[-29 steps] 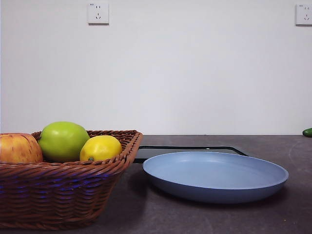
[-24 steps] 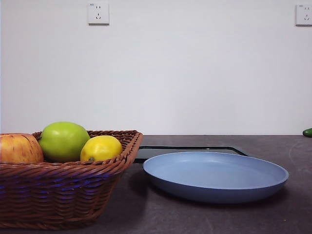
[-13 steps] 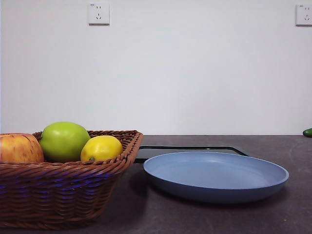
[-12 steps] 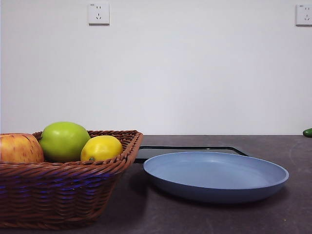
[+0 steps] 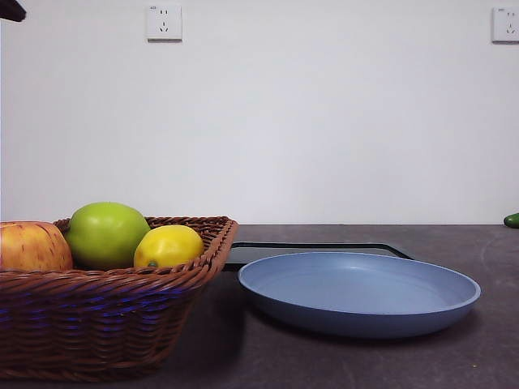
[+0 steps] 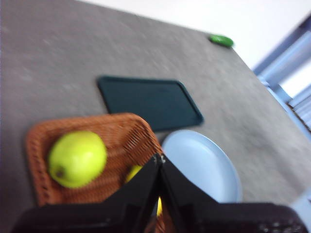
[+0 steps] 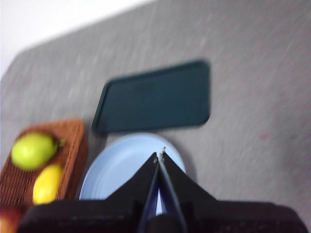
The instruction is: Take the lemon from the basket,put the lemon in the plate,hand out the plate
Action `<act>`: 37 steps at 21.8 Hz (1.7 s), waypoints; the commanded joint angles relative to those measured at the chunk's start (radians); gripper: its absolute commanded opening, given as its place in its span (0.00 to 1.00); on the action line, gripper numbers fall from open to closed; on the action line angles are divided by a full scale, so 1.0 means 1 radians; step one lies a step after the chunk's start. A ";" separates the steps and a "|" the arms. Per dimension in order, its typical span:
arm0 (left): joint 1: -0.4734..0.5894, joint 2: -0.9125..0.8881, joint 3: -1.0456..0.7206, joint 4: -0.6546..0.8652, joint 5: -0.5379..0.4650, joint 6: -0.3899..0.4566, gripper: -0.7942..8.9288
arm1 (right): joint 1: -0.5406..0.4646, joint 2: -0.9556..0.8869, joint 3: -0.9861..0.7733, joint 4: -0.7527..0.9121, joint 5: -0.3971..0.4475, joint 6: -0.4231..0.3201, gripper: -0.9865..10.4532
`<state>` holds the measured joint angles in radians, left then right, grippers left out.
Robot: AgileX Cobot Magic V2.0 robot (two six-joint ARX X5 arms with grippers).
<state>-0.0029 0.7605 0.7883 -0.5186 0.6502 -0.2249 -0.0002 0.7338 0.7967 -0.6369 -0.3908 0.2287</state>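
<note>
No legible text, seemingly, anywhere

Black arm tip (image 5: 11, 10) newly showing at top corner of front view, above basket (image 5: 105, 324) side.

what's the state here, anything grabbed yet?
Nothing yet. The lemon sits in the basket beside the green apple and a red apple. The plate is empty, in front of the black tray. The left hand hangs shut above the basket, the right hand shut above the plate; neither touches anything.
</note>
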 commanded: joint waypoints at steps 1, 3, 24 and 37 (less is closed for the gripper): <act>-0.011 0.030 0.030 -0.031 0.035 0.040 0.09 | 0.002 0.047 0.013 -0.019 -0.032 -0.066 0.09; -0.024 0.040 0.035 -0.054 0.039 0.045 0.09 | 0.005 0.079 0.013 -0.031 -0.032 -0.070 0.10; -0.136 0.044 0.035 -0.070 0.027 0.015 0.31 | 0.196 0.608 0.012 0.074 0.084 -0.063 0.29; -0.137 0.053 0.035 -0.085 -0.003 0.016 0.31 | 0.214 0.860 0.012 0.224 0.076 -0.043 0.09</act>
<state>-0.1349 0.8055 0.8066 -0.6064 0.6464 -0.2100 0.2096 1.5723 0.8040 -0.4145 -0.3225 0.1806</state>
